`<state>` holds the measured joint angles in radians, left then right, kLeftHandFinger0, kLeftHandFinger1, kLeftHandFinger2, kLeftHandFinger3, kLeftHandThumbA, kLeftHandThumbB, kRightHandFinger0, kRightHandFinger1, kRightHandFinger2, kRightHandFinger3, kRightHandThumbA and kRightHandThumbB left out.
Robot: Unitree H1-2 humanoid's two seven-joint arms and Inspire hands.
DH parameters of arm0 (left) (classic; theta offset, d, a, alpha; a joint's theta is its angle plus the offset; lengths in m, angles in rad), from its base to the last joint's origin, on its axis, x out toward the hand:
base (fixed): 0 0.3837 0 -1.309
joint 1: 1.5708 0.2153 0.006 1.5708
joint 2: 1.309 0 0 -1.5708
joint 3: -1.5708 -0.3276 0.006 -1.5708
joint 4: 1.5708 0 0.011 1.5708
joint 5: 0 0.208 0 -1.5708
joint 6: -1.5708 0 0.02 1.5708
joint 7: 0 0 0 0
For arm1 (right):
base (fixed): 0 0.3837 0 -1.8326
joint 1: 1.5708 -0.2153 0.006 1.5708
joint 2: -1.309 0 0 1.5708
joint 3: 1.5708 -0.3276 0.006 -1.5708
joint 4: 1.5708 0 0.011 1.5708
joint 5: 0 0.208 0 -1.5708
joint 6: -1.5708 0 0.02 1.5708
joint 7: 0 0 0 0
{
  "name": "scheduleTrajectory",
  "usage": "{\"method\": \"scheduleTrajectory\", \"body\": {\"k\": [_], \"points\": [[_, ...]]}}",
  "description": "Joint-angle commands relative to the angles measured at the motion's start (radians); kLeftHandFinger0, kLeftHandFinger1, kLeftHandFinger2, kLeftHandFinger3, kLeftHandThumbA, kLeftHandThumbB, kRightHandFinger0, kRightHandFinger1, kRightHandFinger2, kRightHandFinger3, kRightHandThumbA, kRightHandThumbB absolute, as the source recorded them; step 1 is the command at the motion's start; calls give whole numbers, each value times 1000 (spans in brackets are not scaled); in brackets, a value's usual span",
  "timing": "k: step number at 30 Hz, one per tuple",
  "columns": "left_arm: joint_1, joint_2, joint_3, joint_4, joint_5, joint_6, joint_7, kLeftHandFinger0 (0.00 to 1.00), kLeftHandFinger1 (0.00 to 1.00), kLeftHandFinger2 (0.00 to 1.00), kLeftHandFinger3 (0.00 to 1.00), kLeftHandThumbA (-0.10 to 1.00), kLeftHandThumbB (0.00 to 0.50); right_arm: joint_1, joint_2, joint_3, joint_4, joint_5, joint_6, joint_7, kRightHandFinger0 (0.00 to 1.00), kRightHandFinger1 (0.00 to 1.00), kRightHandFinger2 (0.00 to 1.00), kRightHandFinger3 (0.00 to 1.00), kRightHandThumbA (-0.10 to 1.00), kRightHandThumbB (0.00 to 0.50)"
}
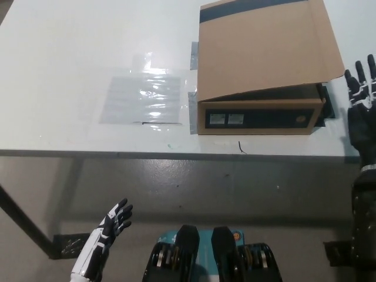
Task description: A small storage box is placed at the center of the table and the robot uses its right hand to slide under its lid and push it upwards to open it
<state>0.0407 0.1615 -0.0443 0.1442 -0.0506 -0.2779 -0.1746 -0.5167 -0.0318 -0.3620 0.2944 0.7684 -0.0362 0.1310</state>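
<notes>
Head view shows one cardboard storage box (258, 114) on the white table (64, 64), toward 1 o'clock; its lid (267, 47) is slightly raised. Two small labels (227, 119) are unreadable. One clear plastic sheet (144, 97) lies at 11. Right hand (359, 94), 3 o'clock, and left hand (114, 220), 7 o'clock, have fingers spread, holding nothing.

- Even, fairly bright overhead light; white table (70, 53) near washed out.
- Glare streaks on clear plastic sheet (144, 97).
- Soft shadow under raised lid of cardboard box (261, 64).
- Floor below table edge dimmer, grey.
- Slight overall softness; label print on box front unreadable.
</notes>
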Motion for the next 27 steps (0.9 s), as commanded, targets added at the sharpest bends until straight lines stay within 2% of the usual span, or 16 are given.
{"method": "scheduleTrajectory", "body": {"k": [1, 7, 13, 17, 20, 27], "points": [[-12, 16, 5, -17, -12, -32, -16, 1000, 1000, 1000, 1000, 1000, 294, -51, 12, -6, -5, 34, 9, 27, 1000, 1000, 1000, 1000, 1000, 293], [-15, 15, 5, -11, -9, -35, -18, 1000, 1000, 1000, 1000, 1000, 299, -52, 32, 0, -18, 26, 17, 20, 1000, 1000, 1000, 1000, 1000, 308], [-21, 15, 6, -11, -10, -32, -19, 1000, 1000, 1000, 1000, 1000, 321, -51, 46, -1, -24, 31, 31, 18, 1000, 1000, 1000, 1000, 1000, 296], [-22, 15, 6, -3, -15, -42, -22, 1000, 1000, 1000, 1000, 1000, 306, -49, 51, 2, -26, 30, 36, 26, 1000, 1000, 1000, 1000, 1000, 293], [-21, 15, 6, -6, -15, -38, -23, 1000, 1000, 1000, 1000, 1000, 319, -52, 56, 1, -33, 40, 47, 24, 1000, 1000, 1000, 1000, 1000, 305], [-22, 14, 6, -1, -15, -42, -24, 1000, 1000, 1000, 1000, 1000, 314, -69, 72, 4, -53, 41, 64, 14, 1000, 1000, 1000, 1000, 1000, 307]]}}
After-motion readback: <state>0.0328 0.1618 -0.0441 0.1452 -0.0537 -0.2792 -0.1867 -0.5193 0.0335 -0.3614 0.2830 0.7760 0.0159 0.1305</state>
